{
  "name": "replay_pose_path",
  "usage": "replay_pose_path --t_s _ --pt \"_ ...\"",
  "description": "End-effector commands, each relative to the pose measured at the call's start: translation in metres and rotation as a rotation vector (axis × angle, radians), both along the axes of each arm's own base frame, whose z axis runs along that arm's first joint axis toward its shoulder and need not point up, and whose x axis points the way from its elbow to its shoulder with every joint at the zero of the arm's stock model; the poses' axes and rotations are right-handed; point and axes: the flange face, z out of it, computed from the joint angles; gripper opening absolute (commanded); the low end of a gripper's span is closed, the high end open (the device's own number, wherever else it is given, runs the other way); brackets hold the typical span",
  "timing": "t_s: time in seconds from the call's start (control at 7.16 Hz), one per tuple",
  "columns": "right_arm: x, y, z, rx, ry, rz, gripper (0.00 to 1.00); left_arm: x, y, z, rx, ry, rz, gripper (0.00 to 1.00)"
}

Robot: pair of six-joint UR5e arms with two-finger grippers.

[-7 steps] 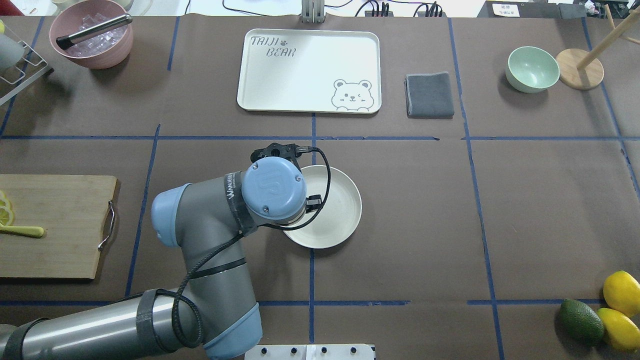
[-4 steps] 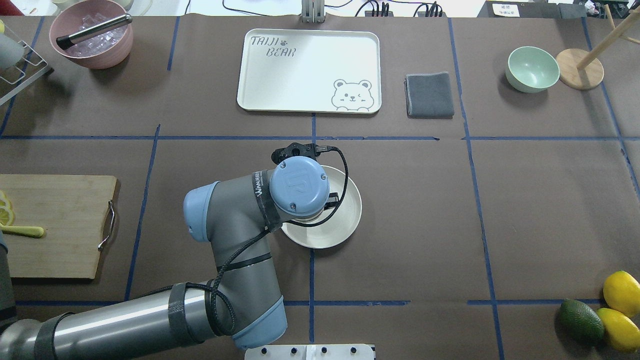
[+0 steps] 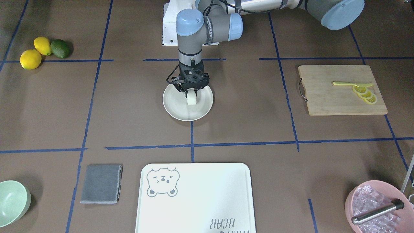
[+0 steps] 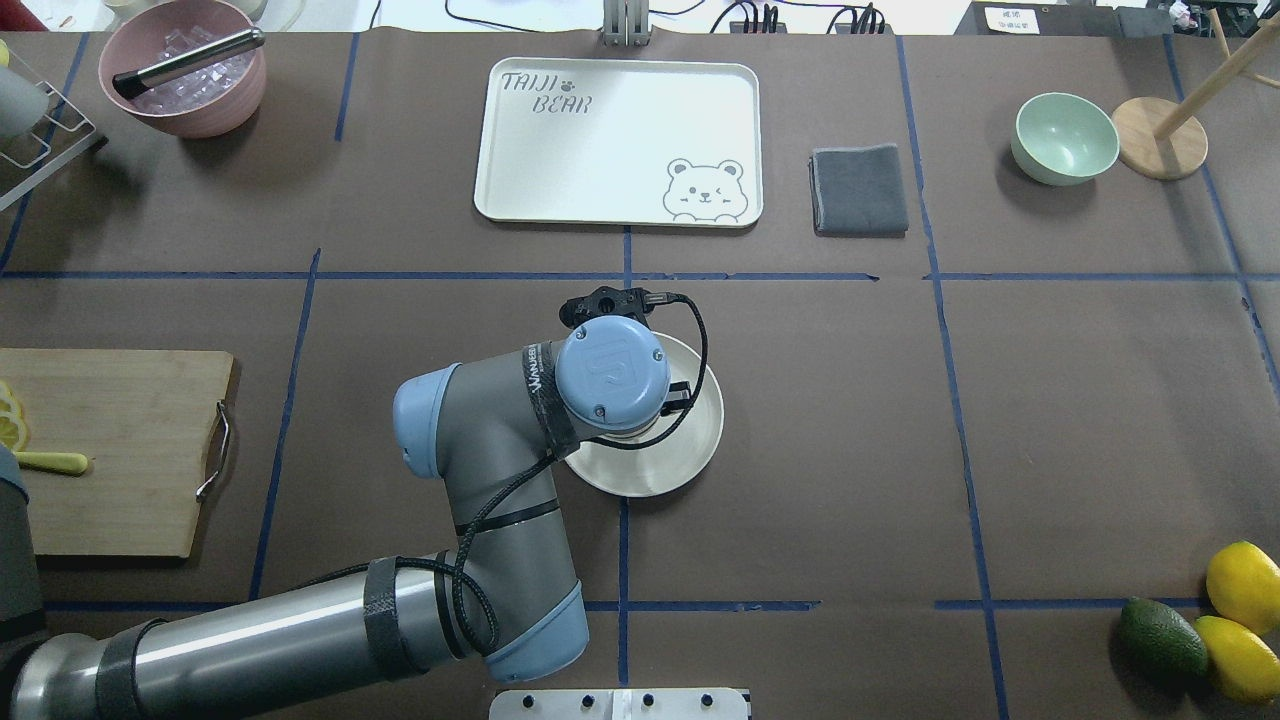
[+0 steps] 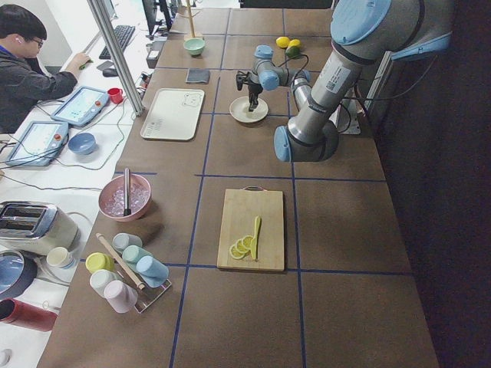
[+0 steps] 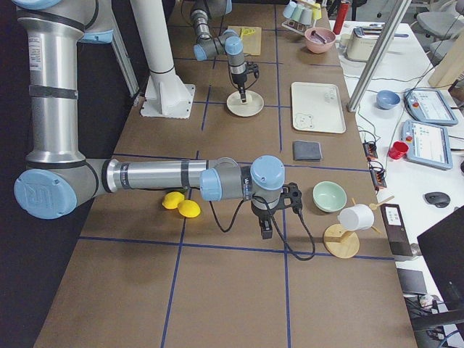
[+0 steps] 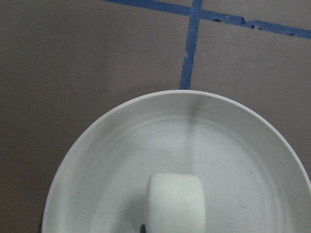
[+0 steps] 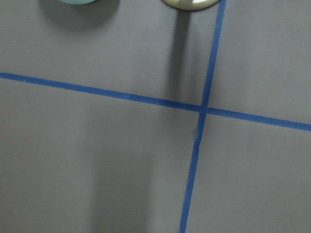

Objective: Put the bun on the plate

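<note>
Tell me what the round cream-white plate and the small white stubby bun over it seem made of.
The round cream-white plate: matte with fine dark speckles; likely speckled plastic or melamine, possibly stoneware. The small white stubby bun: smooth, matte, rounded edges, no browning; steamed dough or a foam replica, cannot tell.

A large white tray (image 4: 620, 140) near the far edge of the table (image 4: 900, 450) carries grey outlined lettering (image 4: 545, 93), "TAIJI BEAR", on two lines in its far left corner, with a paw print after the first word. A black band (image 4: 541, 385) round the wrist of the left arm (image 4: 480, 470) bears white capitals beginning "WANJEE"; the rest is unclear. The blue joint cap (image 4: 612, 375) beside it shows an embossed "UR" logo. A white label (image 4: 1010, 18) beyond the table's far right corner has print too small to read.
</note>
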Motion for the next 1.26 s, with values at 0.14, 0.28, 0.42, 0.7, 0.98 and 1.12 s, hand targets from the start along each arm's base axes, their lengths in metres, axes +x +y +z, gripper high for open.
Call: replay_pose_path --t_s 0.14,0.28,0.42,0.7,0.98,1.12 --pt "0.000 -0.003 -0.004 0.012 0.003 -0.001 0.99 -0.008 -0.003 -0.004 0.049 -0.008 0.040 0.93" --pt "0.000 -0.004 -0.004 0.012 0.004 0.001 0.99 -0.036 -0.026 -0.014 0.074 -0.007 0.036 0.93" --pt "0.000 -0.004 -0.004 0.009 0.007 0.003 0.99 -0.078 -0.052 -0.023 0.069 -0.042 0.068 0.93" --pt "0.000 -0.002 0.000 0.002 0.007 0.002 0.99 -0.174 -0.082 0.019 0.088 -0.087 0.164 0.93" --pt "0.004 0.002 0.014 -0.018 0.008 0.000 0.99 -0.276 -0.118 0.090 0.109 -0.106 0.264 0.93" --pt "0.009 0.004 0.027 -0.040 0.003 0.006 0.99 -0.326 -0.141 0.131 0.131 -0.133 0.313 0.95"
